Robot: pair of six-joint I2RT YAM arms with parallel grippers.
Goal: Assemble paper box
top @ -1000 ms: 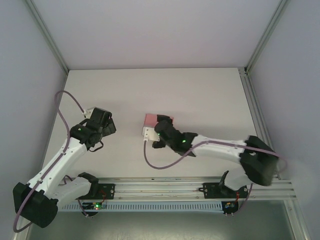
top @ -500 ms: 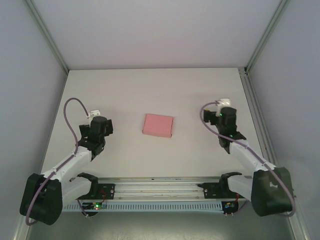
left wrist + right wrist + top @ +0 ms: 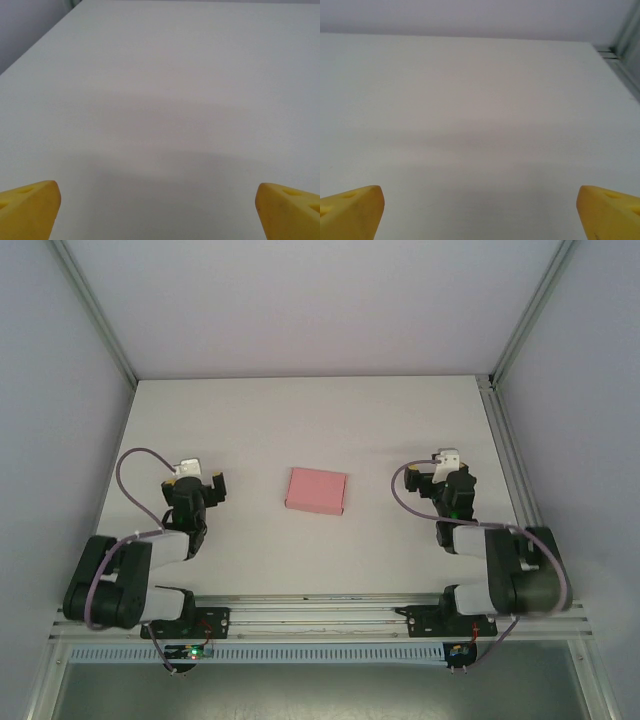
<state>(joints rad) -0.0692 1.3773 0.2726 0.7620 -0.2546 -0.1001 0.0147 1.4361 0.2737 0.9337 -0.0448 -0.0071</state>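
Top view: I see the small flat pink card box (image 3: 316, 491) lying closed at the centre of the white counter (image 3: 300, 415), well apart from the left gripper (image 3: 196, 483) and right gripper (image 3: 449, 476), both folded near their bases. Left wrist view: the yellow fingertips (image 3: 30, 207) stand wide apart over the counter, jaws open. Right wrist view: likewise spread, jaws open, holding nothing. I judge the box light, thin-walled and easily crushed; I would pinch it gently across its shorter span.
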